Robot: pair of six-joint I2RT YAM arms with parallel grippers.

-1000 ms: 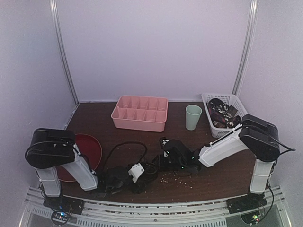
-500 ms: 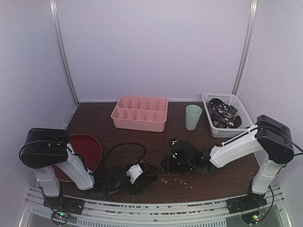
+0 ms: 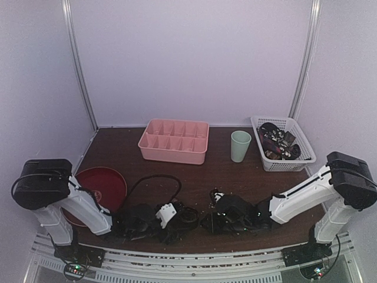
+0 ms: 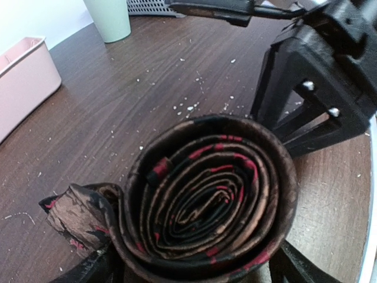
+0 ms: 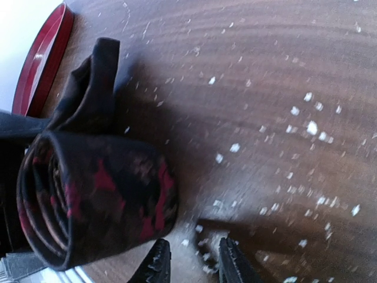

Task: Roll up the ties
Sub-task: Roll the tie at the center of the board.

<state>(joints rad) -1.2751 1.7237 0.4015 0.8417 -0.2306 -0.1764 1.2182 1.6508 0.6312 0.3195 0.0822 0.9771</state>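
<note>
A rolled tie, dark brown with red and tan marks, lies as a coil on the wooden table. Its loose tail sticks out to the left. My left gripper straddles the coil with its jaws spread wide. Its fingers are mostly cut off by the frame edge, so I cannot see whether they press the coil. My right gripper hovers low beside the same coil, open by a narrow gap with nothing between its fingers. From above, the left gripper and right gripper face each other near the front edge.
A pink compartment tray, a green cup and a white basket holding more ties stand at the back. A red plate lies left. A black cable loop lies behind the left gripper. White crumbs dot the table.
My right arm has drawn back toward the near edge, away from the coil. The left gripper stays at the coil, and its arm has sunk lower.
</note>
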